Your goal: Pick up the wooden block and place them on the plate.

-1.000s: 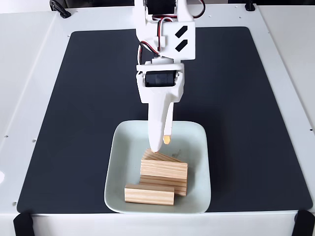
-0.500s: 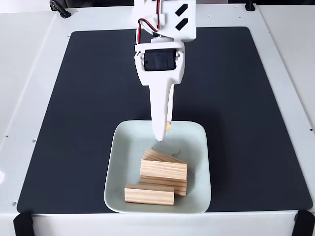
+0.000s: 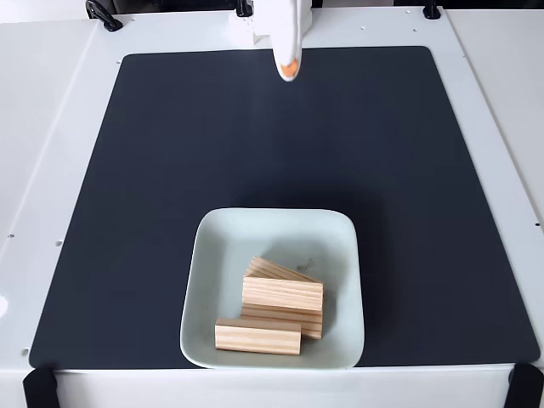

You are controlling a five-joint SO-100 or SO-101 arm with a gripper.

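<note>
In the fixed view the pale mint-white square plate (image 3: pixel 212 255) sits on the near part of the black mat. Several wooden blocks lie heaped in its near half: one (image 3: pixel 257 336) across the front, another (image 3: pixel 282 293) on top of the pile, and a third (image 3: pixel 274 269) tilted behind it. My white gripper (image 3: pixel 287 70) hangs at the top edge of the picture, far behind the plate, its fingers together with nothing between them and an orange tip showing.
A black mat (image 3: pixel 153 170) covers most of the white table (image 3: pixel 51 127). Black clamps stand at the far corners (image 3: pixel 102 13) and black straps at the near corners (image 3: pixel 38 387).
My gripper has risen and drawn back from just over the plate's far half to the top edge of the view. The blocks have not moved.
</note>
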